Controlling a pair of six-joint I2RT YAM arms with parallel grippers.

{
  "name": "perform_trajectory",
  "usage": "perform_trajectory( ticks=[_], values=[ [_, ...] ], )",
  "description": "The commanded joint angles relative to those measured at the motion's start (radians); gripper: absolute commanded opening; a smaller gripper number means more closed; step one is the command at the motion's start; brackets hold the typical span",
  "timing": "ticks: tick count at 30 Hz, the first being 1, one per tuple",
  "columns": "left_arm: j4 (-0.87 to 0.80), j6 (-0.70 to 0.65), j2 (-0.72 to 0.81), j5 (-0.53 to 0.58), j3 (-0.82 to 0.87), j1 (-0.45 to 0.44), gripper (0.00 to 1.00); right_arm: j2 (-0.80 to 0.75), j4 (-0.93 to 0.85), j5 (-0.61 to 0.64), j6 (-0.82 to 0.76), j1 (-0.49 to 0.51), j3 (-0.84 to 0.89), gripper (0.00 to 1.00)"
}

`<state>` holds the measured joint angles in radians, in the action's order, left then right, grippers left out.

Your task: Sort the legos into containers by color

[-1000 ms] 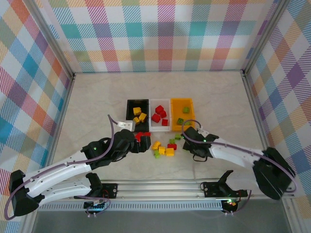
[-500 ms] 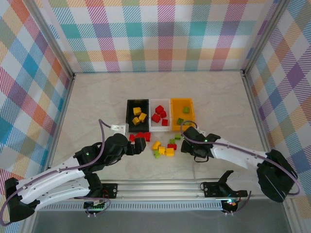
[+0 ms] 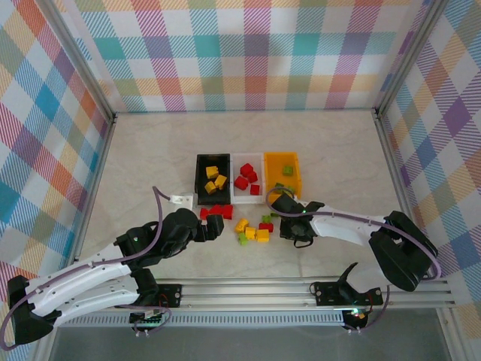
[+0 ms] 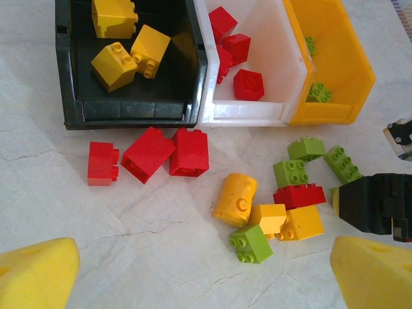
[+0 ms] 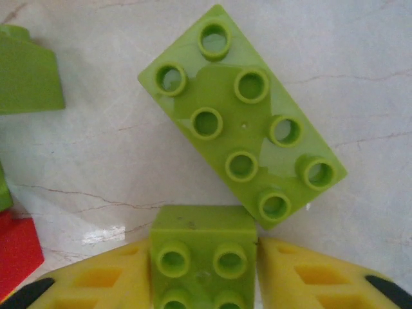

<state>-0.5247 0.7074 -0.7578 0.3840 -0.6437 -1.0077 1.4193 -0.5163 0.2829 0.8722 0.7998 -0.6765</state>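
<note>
Since a second ago, the right tool (image 5: 205,261) slid leftward among the loose legos (image 3: 252,229) and is closing on a small green brick (image 5: 204,235) low on the desk (image 5: 77,167). This brick touches a long green brick (image 5: 241,141), so lifting may drag that one along. Left tool (image 4: 206,277) hangs released.

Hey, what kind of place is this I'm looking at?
Most likely a robot lab test booth: a tabletop walled by plaid backdrop panels, two robot arms bolted to a metal rail, and toy bricks beside three small bins.

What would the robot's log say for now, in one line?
right tool: closing on small green lego | left tool: open, empty
</note>
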Motion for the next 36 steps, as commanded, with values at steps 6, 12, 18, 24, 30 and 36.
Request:
perform_trajectory(
  ticks=[6,12,18,24,30,36],
  values=[
    [-0.026,-0.008,0.005,0.010,0.007,-0.008,1.00,-0.168,-0.016,-0.009,-0.054,0.022,-0.056,0.33],
    [-0.062,0.003,0.035,0.024,0.017,-0.008,1.00,-0.115,-0.018,-0.034,-0.149,-0.083,-0.248,0.33],
    [-0.107,0.023,0.060,0.024,0.021,-0.008,1.00,0.156,-0.014,-0.071,-0.197,-0.213,-0.474,0.34],
    [-0.123,0.042,0.126,0.028,0.052,-0.008,1.00,0.293,-0.041,-0.091,-0.274,-0.241,-0.649,0.63],
    [-0.121,0.047,0.159,0.036,0.072,-0.008,1.00,0.156,-0.032,-0.087,-0.263,-0.241,-0.551,0.74],
    [-0.102,0.043,0.150,0.041,0.088,-0.008,1.00,-0.073,-0.005,-0.107,-0.201,-0.235,-0.276,0.75]
  ],
)
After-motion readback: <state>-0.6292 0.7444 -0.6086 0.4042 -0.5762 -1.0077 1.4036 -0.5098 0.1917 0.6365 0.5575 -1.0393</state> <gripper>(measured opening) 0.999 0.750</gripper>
